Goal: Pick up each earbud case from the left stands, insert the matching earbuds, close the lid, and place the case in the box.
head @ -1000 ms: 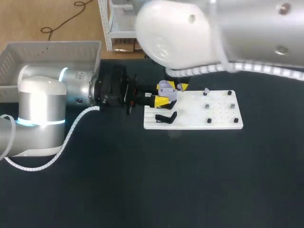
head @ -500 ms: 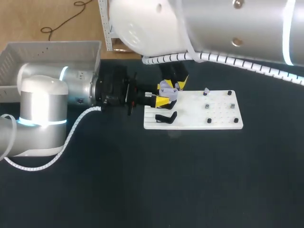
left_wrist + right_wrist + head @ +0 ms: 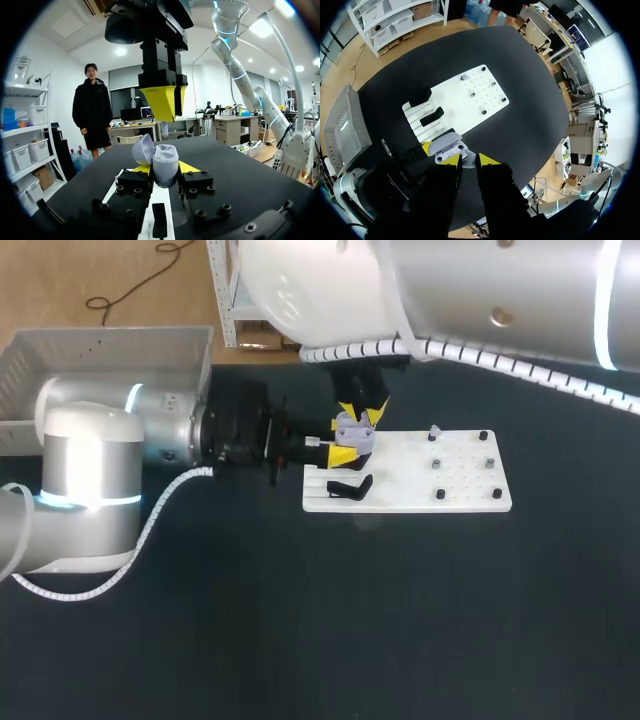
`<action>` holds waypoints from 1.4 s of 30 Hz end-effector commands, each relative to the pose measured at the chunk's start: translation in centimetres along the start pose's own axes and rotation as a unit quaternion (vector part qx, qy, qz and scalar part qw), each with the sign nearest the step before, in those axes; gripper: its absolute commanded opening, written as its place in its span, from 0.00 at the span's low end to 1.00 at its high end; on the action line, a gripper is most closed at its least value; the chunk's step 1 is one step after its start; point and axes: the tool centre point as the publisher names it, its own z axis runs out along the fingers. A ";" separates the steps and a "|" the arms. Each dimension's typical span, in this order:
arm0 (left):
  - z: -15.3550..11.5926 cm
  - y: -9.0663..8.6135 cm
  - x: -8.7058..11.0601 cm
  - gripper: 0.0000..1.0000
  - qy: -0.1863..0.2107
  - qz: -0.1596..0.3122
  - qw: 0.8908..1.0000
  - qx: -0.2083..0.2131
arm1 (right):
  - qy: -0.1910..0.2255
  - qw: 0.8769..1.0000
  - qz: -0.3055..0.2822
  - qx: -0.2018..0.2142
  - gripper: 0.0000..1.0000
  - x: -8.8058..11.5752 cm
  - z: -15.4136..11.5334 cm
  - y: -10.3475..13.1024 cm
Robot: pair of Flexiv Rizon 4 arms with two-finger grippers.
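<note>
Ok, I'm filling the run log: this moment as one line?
left gripper holds lavender case, lid open | right gripper above it | both over white board edge

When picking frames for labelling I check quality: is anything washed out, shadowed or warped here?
Head view: the right arm looms bright near the lens, hiding the far side of the table. Left wrist view: glare overhead, yet the earbud case in the left tool is evenly lit. Right wrist view: the table bulges round; the right tool is dark.
</note>
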 end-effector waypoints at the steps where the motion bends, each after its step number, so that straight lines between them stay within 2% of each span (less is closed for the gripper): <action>1: 0.0 -0.2 0.0 0.00 0.000 0.000 1.000 -0.003 | 0.003 1.000 0.001 -0.002 0.00 0.1 0.2 0.0; 15: 0.0 -0.2 0.0 0.00 0.000 0.000 1.000 -0.003 | 0.009 1.000 0.018 -0.004 0.00 0.8 0.2 0.4; 18: 0.0 -0.2 0.0 0.00 0.000 0.000 1.000 -0.003 | 0.010 1.000 0.025 -0.016 0.00 0.9 0.1 0.3; 35: 0.0 -0.2 0.0 0.00 0.000 0.000 1.000 -0.003 | 0.009 0.999 0.026 -0.019 0.00 0.9 0.1 0.2; 42: 0.0 -0.2 0.0 0.00 0.000 0.000 1.000 -0.003 | 0.009 0.999 0.051 -0.014 0.00 0.5 -0.2 0.5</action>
